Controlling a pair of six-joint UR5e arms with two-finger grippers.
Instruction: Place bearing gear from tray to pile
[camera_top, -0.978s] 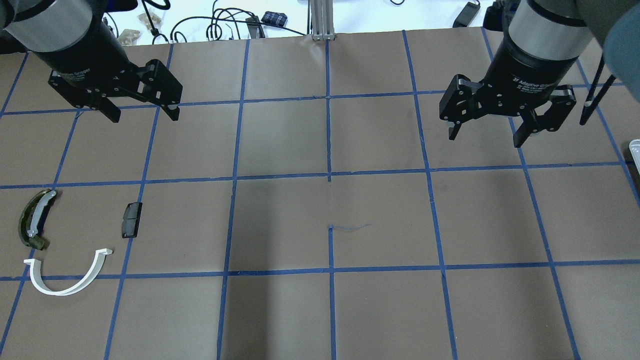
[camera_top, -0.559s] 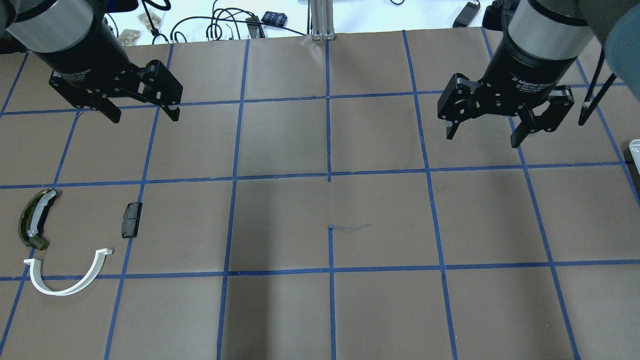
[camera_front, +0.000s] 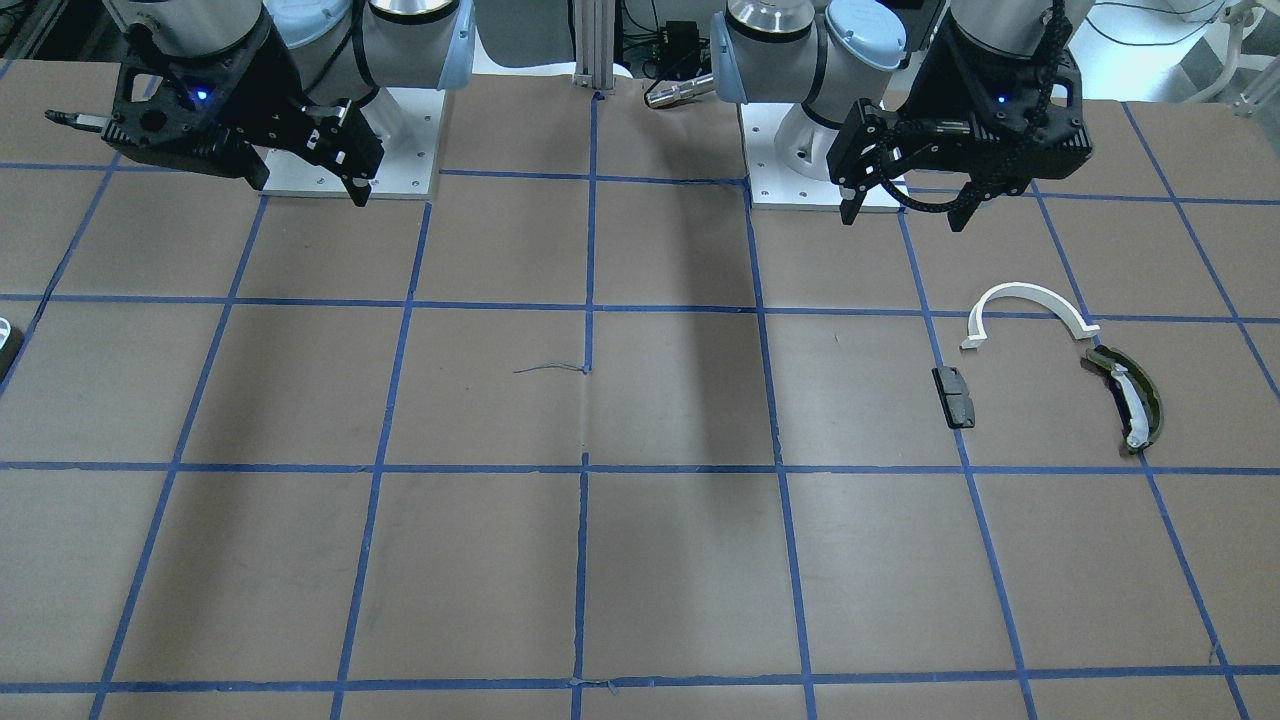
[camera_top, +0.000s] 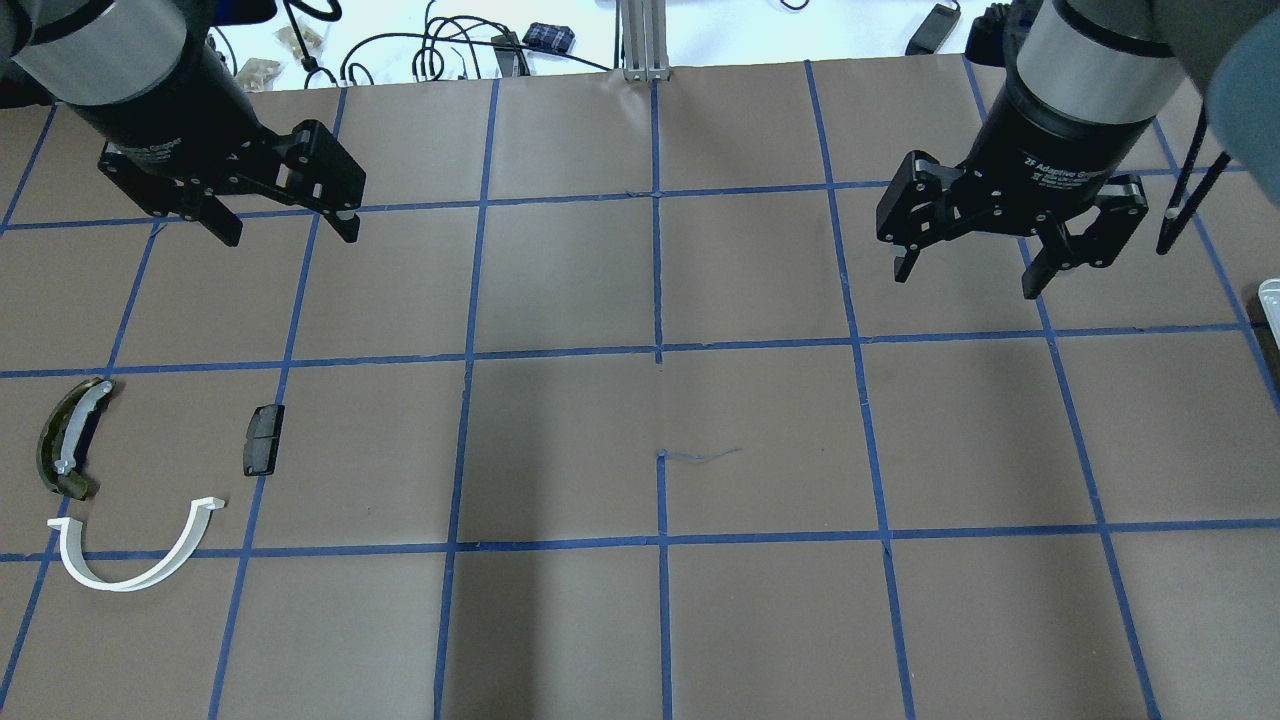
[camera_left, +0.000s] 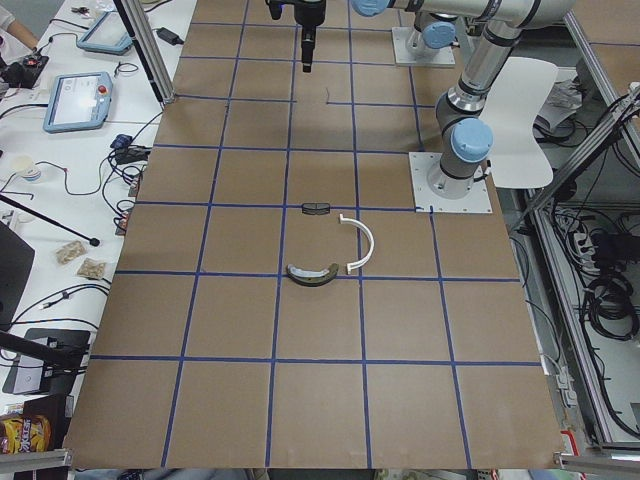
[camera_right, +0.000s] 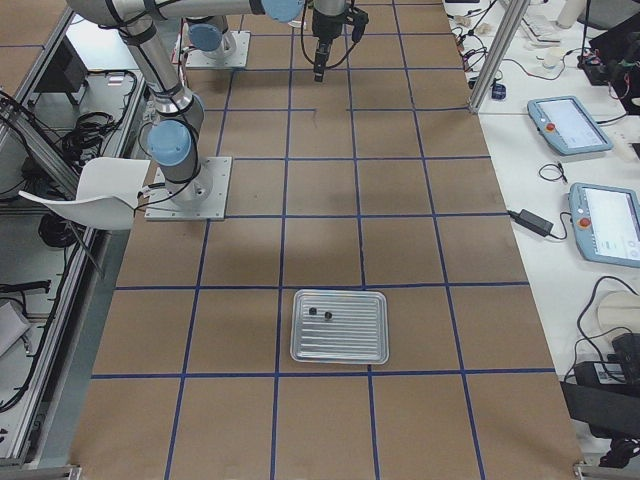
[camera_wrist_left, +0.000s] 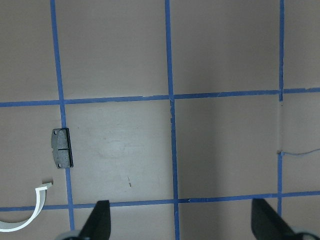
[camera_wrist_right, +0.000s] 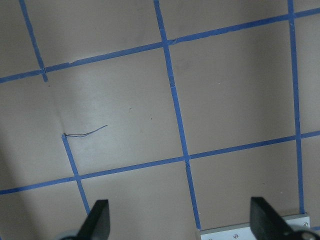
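The pick-up is just beginning: the right gripper (camera_top: 965, 282) and left gripper (camera_top: 290, 237) are hovering over bare table (camera_top: 560, 440), jaws spread wide and empty. The bearing gear is presumably sitting among two small dark parts (camera_right: 313, 311) in the tray (camera_right: 340, 345) at the right end, well apart from the pile (camera_top: 66, 440) at the left. The right gripper is needing to reach out over that tray next.

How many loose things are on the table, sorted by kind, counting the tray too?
white half-ring: 1
olive curved piece: 1
dark grey block: 1
tray: 1
small dark parts in the tray: 2
Total: 6
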